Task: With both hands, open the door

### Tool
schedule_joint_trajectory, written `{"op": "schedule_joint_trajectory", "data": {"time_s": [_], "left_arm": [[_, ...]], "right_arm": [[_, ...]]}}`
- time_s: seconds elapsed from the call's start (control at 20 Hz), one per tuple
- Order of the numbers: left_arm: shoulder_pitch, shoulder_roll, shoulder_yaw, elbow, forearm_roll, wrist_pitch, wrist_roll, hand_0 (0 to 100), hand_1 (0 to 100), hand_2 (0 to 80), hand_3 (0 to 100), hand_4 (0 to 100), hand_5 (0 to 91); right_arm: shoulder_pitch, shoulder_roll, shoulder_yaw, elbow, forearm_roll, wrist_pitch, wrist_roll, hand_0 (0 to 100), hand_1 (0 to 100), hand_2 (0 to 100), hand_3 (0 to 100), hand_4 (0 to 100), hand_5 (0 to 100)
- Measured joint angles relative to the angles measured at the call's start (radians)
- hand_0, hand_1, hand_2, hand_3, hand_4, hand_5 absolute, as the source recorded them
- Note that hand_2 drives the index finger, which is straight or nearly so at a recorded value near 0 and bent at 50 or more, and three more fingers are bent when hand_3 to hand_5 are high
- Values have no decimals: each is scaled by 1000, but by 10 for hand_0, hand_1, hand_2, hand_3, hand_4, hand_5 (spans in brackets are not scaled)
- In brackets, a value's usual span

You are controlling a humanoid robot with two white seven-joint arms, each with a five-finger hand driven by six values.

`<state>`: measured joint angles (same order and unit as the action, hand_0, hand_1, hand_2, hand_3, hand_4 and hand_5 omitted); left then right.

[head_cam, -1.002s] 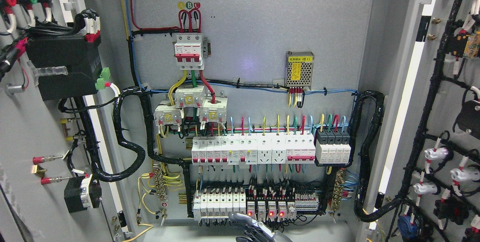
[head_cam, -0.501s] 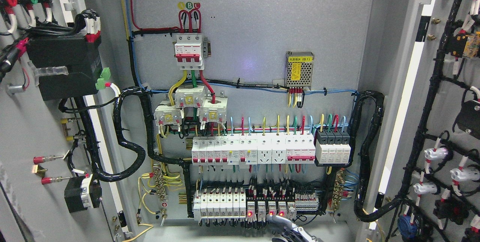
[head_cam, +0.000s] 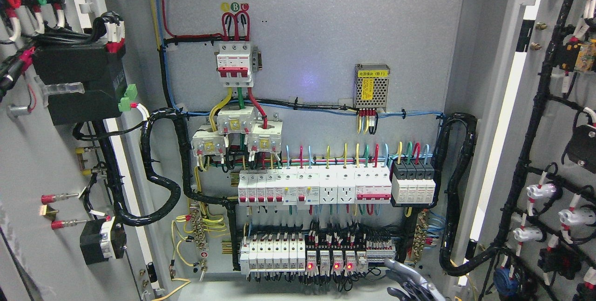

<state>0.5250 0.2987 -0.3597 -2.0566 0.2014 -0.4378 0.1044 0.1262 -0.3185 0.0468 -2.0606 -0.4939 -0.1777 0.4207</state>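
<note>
The cabinet stands with both doors swung wide. The left door [head_cam: 28, 161] fills the left edge, its inner face carrying a black box and wiring. The right door [head_cam: 554, 128] fills the right edge, with a black wire harness and white connectors on it. My right hand [head_cam: 412, 284] pokes up from the bottom edge, right of the middle, just below the lower breaker row [head_cam: 298, 254] and left of the right door frame. Its silver and black fingers [head_cam: 400, 268] are spread and hold nothing. It touches neither door. My left hand does not show.
The grey back panel [head_cam: 316, 35] holds a red-and-white main breaker [head_cam: 235, 64], a mesh power supply [head_cam: 371, 85] and a middle row of breakers and sockets [head_cam: 316, 189]. Thick black cable looms [head_cam: 458, 189] run down both inner sides.
My right hand has slid to the right along the bottom edge, from under the middle of the lower breaker row towards the right door frame. The doors have not moved.
</note>
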Motion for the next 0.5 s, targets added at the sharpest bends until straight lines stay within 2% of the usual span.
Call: {"op": "schedule_joint_trajectory", "data": {"time_s": [0.5], "left_arm": [[-76, -9, 18, -28, 0, -67, -1, 0, 0, 0, 0, 0, 0]], "right_arm": [[123, -8, -106, -17, -1, -82, 7, 190, 0, 0, 0, 0, 0]]}}
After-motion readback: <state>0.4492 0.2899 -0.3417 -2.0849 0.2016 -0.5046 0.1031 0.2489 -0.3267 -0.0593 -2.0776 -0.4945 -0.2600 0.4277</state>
